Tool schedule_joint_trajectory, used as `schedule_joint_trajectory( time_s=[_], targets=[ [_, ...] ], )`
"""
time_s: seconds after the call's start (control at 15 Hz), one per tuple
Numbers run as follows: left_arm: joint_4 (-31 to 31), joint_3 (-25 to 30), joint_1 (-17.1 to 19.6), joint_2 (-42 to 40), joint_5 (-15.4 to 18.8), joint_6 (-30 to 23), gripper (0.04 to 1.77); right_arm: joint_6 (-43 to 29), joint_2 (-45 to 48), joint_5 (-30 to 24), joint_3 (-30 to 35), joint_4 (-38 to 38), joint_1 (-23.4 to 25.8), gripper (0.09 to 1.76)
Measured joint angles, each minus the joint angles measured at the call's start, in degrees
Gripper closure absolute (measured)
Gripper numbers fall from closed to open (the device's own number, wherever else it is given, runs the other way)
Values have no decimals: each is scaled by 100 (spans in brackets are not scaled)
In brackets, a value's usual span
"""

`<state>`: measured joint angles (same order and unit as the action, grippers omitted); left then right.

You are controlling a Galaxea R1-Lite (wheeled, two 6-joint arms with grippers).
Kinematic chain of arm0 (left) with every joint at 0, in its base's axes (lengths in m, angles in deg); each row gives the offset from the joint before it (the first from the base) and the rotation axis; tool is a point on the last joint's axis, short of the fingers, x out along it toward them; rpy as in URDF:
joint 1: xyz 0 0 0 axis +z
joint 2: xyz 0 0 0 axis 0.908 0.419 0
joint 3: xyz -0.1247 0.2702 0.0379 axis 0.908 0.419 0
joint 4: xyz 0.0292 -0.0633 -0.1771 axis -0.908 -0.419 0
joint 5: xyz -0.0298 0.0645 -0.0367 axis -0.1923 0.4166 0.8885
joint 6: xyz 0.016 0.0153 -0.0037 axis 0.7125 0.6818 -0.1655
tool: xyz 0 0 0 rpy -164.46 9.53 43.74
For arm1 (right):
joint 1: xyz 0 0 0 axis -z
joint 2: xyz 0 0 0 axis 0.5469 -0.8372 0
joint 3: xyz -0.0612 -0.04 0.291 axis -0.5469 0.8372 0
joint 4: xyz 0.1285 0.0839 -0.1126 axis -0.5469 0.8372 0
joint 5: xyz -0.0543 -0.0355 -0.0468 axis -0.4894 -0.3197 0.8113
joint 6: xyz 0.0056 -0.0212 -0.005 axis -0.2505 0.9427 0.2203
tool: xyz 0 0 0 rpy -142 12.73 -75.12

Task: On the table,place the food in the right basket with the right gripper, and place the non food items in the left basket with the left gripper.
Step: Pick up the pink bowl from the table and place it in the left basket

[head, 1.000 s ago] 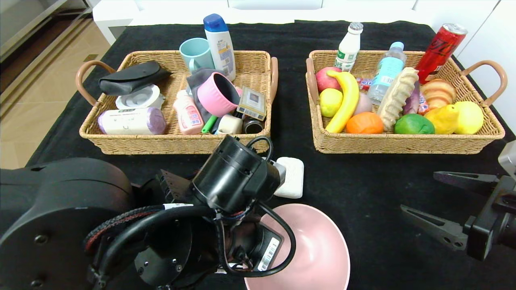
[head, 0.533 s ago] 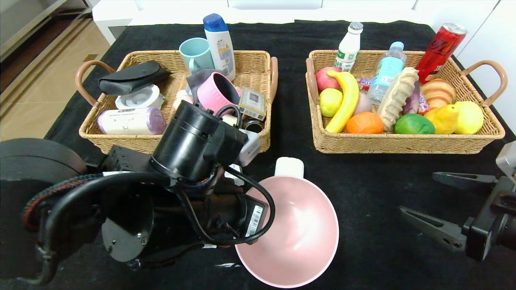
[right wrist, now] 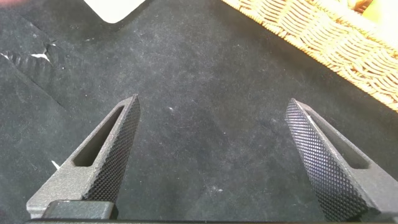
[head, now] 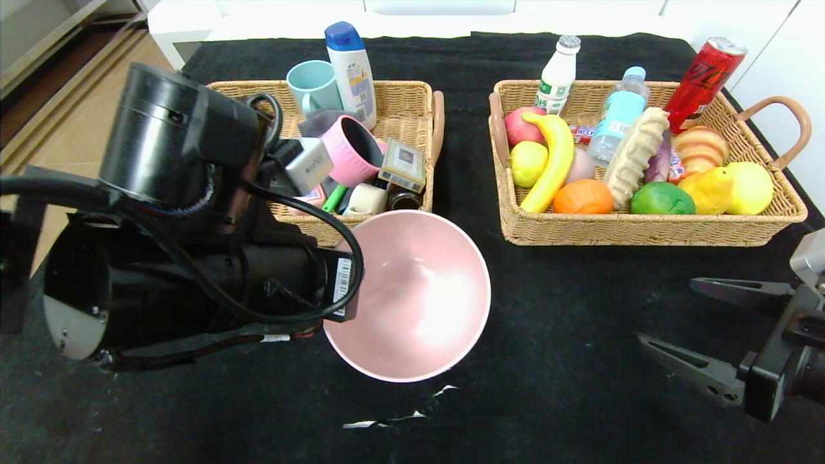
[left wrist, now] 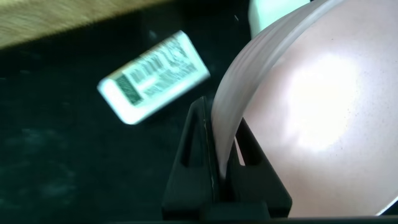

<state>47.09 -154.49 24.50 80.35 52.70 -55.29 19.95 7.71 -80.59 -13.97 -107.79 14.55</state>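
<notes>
Pinching pink bowl (left wrist: pixel 311 118) rim, left claw (left wrist: pixel 221 165), before left basket (head: pixel 412 90).

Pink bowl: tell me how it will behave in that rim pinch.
The pink bowl, pinched at its thin rim by the left gripper, likely stays stiff. Hanging off one edge, it may swing or pivot. Its glossy inside suggests it could slip.

This looks like a staged test room indoors, not a lived-in kitchen. A table (head: pixel 580 386) under scuffed black cloth fills the frame, with white cabinets (head: pixel 451 16) along the top edge and tan floor tiles (head: pixel 77 116) at the upper left.
</notes>
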Motion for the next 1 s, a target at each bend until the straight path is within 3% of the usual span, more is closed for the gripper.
schedule_joint_trajectory(
  time_s=[0.6,1.0],
  targets=[
    [-12,-433,1384,-684,-21,306,163,5,16,-2,35,2,-52,14],
    [-6,-880,2149,-580,-11,371,163,0,71,0,37,0,-55,14]
  ],
)
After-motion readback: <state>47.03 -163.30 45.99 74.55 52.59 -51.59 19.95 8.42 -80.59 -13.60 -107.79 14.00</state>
